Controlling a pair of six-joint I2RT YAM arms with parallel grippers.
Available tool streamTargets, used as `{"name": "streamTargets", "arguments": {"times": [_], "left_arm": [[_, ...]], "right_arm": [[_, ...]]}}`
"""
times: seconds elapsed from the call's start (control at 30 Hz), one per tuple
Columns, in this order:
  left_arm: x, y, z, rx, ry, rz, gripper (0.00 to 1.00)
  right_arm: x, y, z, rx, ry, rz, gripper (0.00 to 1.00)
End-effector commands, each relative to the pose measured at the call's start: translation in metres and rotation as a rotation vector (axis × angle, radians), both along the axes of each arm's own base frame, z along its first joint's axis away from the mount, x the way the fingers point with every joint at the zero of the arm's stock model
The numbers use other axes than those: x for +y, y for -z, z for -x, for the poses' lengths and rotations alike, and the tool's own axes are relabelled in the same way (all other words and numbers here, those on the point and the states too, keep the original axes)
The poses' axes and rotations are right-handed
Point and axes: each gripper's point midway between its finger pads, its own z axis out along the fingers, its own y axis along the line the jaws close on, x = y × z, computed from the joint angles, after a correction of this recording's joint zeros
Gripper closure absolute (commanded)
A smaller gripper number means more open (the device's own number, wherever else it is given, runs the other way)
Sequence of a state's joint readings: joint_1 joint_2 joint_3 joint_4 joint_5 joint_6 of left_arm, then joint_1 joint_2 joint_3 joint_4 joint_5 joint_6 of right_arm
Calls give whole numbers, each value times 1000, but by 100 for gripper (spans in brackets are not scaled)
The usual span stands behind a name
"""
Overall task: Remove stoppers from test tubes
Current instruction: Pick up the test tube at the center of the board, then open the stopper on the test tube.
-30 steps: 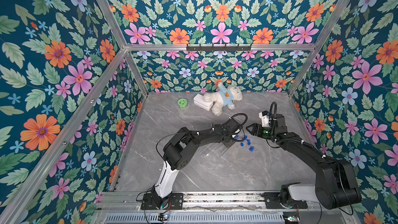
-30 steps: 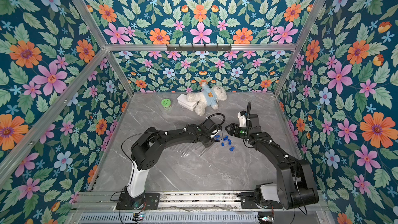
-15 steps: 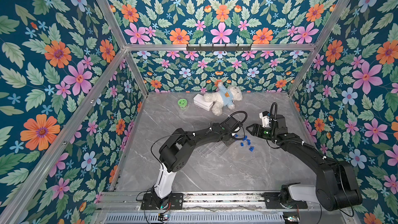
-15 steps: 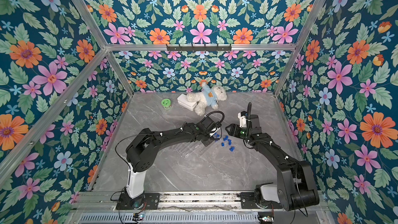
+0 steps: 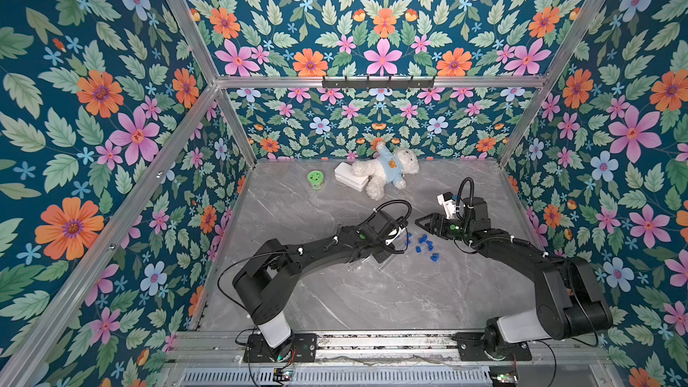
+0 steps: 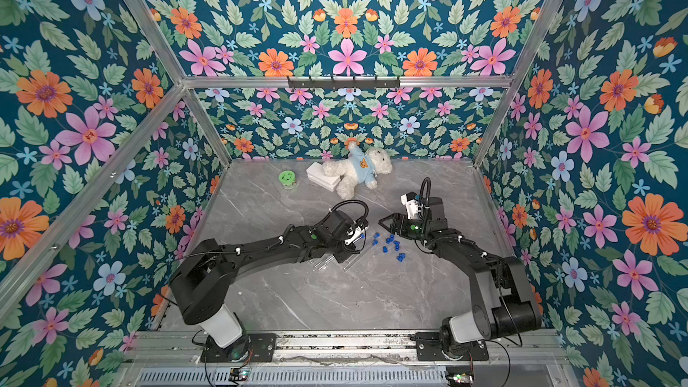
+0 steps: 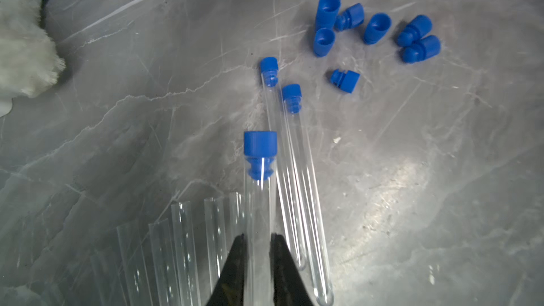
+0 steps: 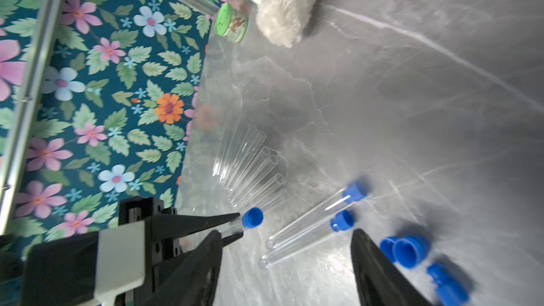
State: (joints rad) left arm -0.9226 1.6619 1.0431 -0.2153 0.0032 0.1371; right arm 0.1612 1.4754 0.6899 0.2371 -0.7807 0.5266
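My left gripper (image 7: 259,238) is shut on a clear test tube (image 7: 259,201) that carries a blue stopper (image 7: 260,142). Beside it on the marble lie two more stoppered test tubes (image 7: 297,172). Several open tubes (image 7: 182,245) fan out on the other side. Several loose stoppers (image 7: 376,27) are scattered beyond them. In the right wrist view my right gripper (image 8: 287,231) stands open and empty over the two lying tubes (image 8: 309,219), facing the held tube's stopper (image 8: 252,217). In both top views the grippers (image 5: 400,240) (image 6: 383,222) face each other over the loose stoppers (image 5: 426,243).
A white teddy bear (image 5: 387,171) lies against a white box (image 5: 350,176) at the back of the table, with a green-lidded jar (image 5: 315,179) to its left. Floral walls close in the back and both sides.
My left arm has drawn back toward the near left, its elbow swinging outward, with the stoppered tube still in the gripper. The right arm has shifted a little to the left.
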Motion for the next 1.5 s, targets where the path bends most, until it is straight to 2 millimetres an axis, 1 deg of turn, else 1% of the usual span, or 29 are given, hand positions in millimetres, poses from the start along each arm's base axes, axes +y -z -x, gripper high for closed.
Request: {"name": "streamTargets", "arguments": {"times": [0.0,0.13,0.33,0.43,0.57,0.83,0.97,1.33,1.47], "left_arm": [[-4,-10,1,-31,20,62,100],[2,-12,6,-39,29,70,100],[2,-22,8,-65,44,100,100],[2,-23,8,-74,46,103,100],[2,-21,7,-76,43,99,100],[3,-21,6,-82,43,95,100],[4,-21,6,-84,41,96,100],[6,-23,4,-101,33,91,100],[6,-23,4,-102,33,90,100]], "right_arm": [[21,-24,3,-60,-105,-119,31],[33,-21,8,-62,-145,-95,32],[46,-13,13,-23,-195,-87,34],[53,-8,16,2,-222,-82,36],[62,-9,23,11,-266,-88,40],[71,-3,29,48,-311,-87,47],[75,-3,31,61,-335,-106,54],[83,-4,37,81,-377,-117,56],[84,-4,38,80,-384,-116,61]]}}
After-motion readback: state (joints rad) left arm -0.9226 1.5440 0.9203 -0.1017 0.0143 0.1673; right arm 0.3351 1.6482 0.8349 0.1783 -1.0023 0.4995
